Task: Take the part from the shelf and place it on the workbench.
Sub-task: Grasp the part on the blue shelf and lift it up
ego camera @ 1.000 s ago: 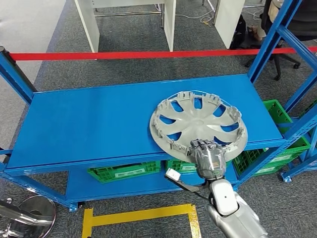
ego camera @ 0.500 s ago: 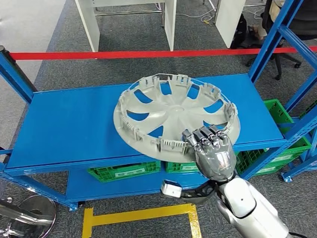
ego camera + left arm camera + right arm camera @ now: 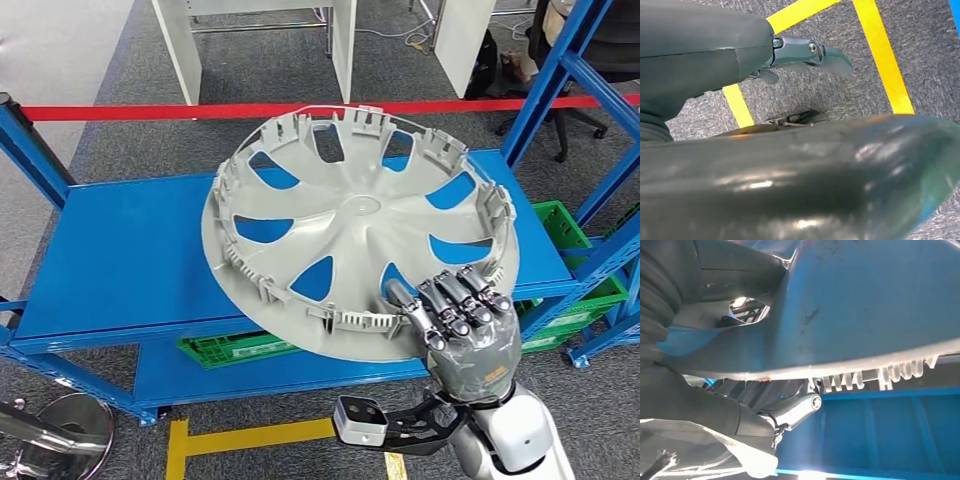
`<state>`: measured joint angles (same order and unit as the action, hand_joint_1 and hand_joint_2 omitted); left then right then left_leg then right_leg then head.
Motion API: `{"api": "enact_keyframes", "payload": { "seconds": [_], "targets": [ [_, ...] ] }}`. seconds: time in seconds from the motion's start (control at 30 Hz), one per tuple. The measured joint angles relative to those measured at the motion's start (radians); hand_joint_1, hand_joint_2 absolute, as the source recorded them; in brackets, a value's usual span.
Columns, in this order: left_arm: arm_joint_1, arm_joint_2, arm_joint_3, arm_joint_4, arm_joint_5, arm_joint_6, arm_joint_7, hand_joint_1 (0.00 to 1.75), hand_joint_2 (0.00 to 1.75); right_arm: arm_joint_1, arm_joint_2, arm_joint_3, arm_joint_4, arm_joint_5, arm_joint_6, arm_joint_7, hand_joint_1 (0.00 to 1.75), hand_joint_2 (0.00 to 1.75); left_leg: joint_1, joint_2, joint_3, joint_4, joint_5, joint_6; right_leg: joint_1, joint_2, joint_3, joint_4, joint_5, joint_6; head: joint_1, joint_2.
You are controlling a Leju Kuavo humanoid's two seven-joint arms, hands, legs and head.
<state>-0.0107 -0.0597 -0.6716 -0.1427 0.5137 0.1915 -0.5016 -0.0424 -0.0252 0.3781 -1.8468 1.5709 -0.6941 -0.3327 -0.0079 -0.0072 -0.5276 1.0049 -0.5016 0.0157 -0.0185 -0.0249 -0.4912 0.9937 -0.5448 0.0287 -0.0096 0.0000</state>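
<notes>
Right robot hand (image 3: 469, 330) grips the hubcap part (image 3: 355, 225) by its near rim only, lifted and tilted above the shelf (image 3: 113, 260) front edge. Risk: one-sided grip, the part may pivot, slip, or clip the shelf. Left robot hand (image 3: 806, 52): cannot tell how open.

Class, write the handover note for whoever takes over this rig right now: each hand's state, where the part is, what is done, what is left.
Right hand: grips the near rim of the grey wheel cover.
Left hand: hangs over the yellow floor tape; whether it is open or closed cannot be told.
Wheel cover: tilted, raised off the blue shelf, inner side with clips facing the camera.
Done: part grasped and lifted.
Left: carry it to the workbench and set it down.
</notes>
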Motion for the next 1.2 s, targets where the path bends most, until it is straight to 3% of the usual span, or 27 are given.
{"api": "enact_keyframes", "payload": {
  "seconds": [0.77,0.93,1.03,1.1,1.13,1.2],
  "targets": [
    [-0.001,0.001,-0.016,0.000,-0.009,0.005,0.002,0.00,0.00,0.011,0.021,-0.002,-0.015,0.000,0.000,0.057,1.75,1.75,-0.003,0.000,-0.001,0.004,-0.001,0.001,-0.002,0.000,0.000,-0.001,0.001,0.001,0.000,0.000],
    [-0.001,0.004,-0.018,0.000,-0.010,0.005,0.002,0.00,0.00,0.011,0.022,-0.001,-0.023,0.000,0.000,0.050,1.75,1.75,-0.006,0.000,-0.003,0.009,-0.004,0.006,-0.005,-0.001,0.000,-0.001,0.002,0.005,0.000,0.000],
    [-0.001,0.008,-0.018,0.000,-0.010,0.006,0.002,0.00,0.00,0.011,0.023,-0.001,-0.028,0.000,0.000,0.047,1.75,1.75,-0.004,0.000,-0.004,0.005,-0.001,0.015,-0.006,0.000,0.000,-0.004,0.003,0.013,0.000,0.000],
    [-0.002,0.008,-0.018,0.000,-0.010,0.007,0.002,0.00,0.00,0.010,0.024,-0.001,-0.031,0.000,0.000,0.046,1.75,1.75,0.001,0.001,-0.001,-0.007,0.010,0.026,-0.006,0.007,-0.013,0.017,-0.019,0.017,0.001,0.000],
    [-0.004,0.009,-0.018,0.000,-0.010,0.007,0.002,0.00,0.00,0.010,0.025,-0.001,-0.033,0.000,0.000,0.044,1.75,1.75,0.004,0.002,-0.001,-0.012,0.015,0.030,-0.005,0.012,-0.032,0.058,-0.045,0.018,0.003,0.000],
    [-0.006,0.009,-0.018,0.000,-0.011,0.008,0.002,0.00,0.00,0.010,0.025,0.000,-0.035,0.000,0.000,0.040,1.75,1.75,0.003,0.002,-0.004,-0.012,0.017,0.033,-0.004,0.020,-0.098,0.194,-0.109,0.018,0.005,0.000]
  ]
}}
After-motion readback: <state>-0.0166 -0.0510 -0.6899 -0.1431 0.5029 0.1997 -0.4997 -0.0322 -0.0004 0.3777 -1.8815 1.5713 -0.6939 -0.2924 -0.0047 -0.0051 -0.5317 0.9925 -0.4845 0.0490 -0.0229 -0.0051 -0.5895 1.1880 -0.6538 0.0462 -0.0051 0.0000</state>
